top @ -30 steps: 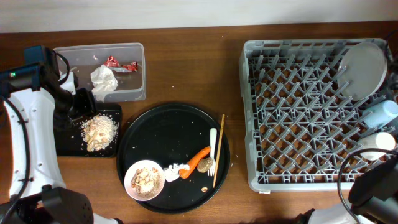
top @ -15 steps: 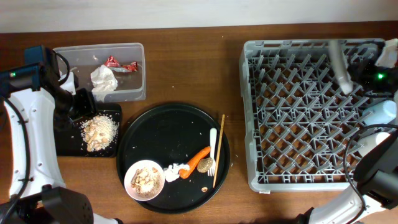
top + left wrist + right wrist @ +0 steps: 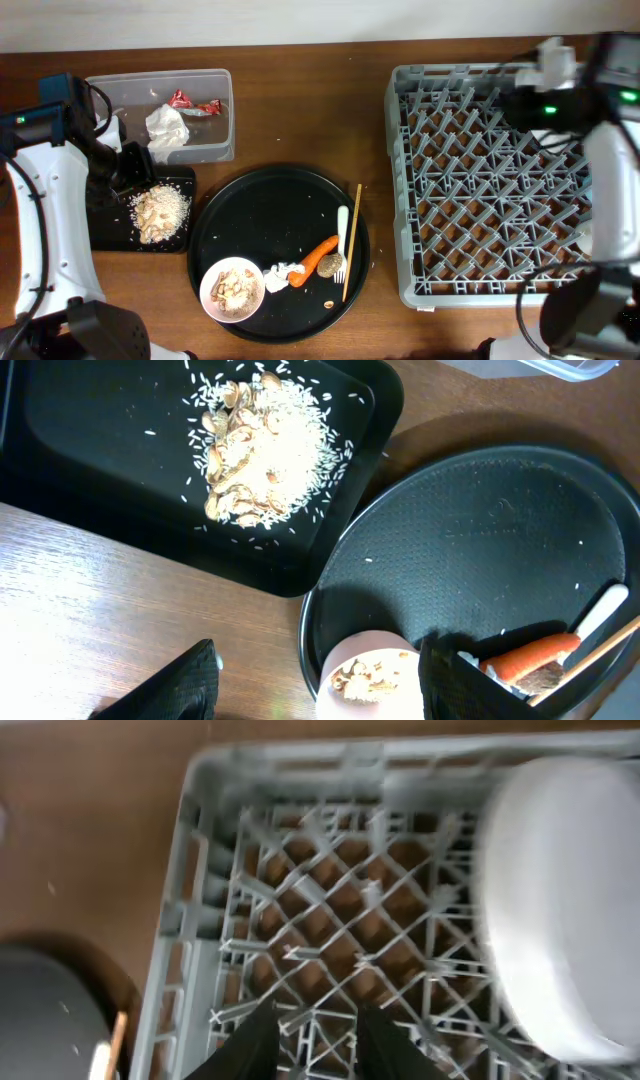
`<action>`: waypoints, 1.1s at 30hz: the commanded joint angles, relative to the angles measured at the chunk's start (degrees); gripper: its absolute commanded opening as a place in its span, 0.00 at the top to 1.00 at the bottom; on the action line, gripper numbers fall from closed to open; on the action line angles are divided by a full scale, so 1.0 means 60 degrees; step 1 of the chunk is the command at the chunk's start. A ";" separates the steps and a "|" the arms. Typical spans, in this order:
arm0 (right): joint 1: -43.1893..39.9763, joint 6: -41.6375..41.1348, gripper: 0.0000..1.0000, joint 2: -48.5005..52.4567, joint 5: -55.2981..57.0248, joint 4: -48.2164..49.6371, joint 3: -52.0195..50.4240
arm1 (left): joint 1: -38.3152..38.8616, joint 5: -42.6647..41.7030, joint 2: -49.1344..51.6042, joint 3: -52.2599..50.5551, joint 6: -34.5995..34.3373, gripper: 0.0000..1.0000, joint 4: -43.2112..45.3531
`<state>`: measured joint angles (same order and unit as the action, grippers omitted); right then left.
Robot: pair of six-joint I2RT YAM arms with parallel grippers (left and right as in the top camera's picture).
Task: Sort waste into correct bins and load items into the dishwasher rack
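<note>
**Overhead**
- Left arm (image 3: 40, 200): white links run up the left edge of the table and bend inward. Its dark left gripper (image 3: 133, 172) hangs over the near-tub end of the shallow black tray (image 3: 110, 232). The jaw state cannot be read from this view.
- Right arm (image 3: 600, 170): reaches across the far right corner of the dishwasher rack (image 3: 490, 180), with a green light on its dark wrist. It is motion-blurred and the fingers cannot be made out.
- Clear tub (image 3: 222, 115): at the far left, holding a crumpled tissue (image 3: 165, 127) and a red wrapper (image 3: 195, 102).
- Shallow black tray: just in front of the tub, carrying a heap of beige food scraps (image 3: 160, 212).
- Round black tray (image 3: 270, 215): in the centre, between the bins and the rack.
  - A bowl (image 3: 232, 289) with scraps sits at its near left.
  - A small tissue (image 3: 283, 274) touches the carrot piece (image 3: 320, 256).
  - A white fork (image 3: 342, 235) and a chopstick (image 3: 352, 240) lie side by side along the right rim.

**Left wrist**
- The left gripper's two dark fingers (image 3: 170, 690) sit at the lower edge, spread wide with nothing between them.
- Below the camera are the scrap heap on the black tray, the round tray's rim and the bowl. The carrot, fork and chopstick are at the lower right.

**Right wrist**
- Right gripper (image 3: 315, 1045): two dark fingers are parted and empty, poised above the rack lattice near its corner wall.
- White plate (image 3: 560, 920): blurred, standing among the pegs at the right of the view, apart from the fingers.
- Bare wooden table (image 3: 90, 830) lies to the left, and the round tray's edge shows at the lower left.
</note>
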<state>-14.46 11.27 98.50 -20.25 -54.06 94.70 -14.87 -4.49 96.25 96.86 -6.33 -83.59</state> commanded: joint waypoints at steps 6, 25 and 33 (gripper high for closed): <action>0.0506 -0.0029 0.85 0.1814 0.4073 0.1086 0.0015 | -0.0029 -0.0102 -0.0080 0.0058 -0.0087 0.36 -0.0036; 0.3115 -0.1173 0.59 -0.0940 -0.0022 -0.4044 -0.0004 | -0.0029 -0.0102 -0.0080 0.0058 -0.0084 0.29 -0.0127; 0.3730 -0.1461 0.29 -0.0933 0.0521 -0.4889 -0.0004 | 0.4025 -0.0106 -0.0080 -0.1450 -0.0091 0.30 -0.0769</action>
<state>9.37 2.74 93.17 -19.38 -82.43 94.61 1.17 -4.47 96.20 93.21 -6.57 -87.68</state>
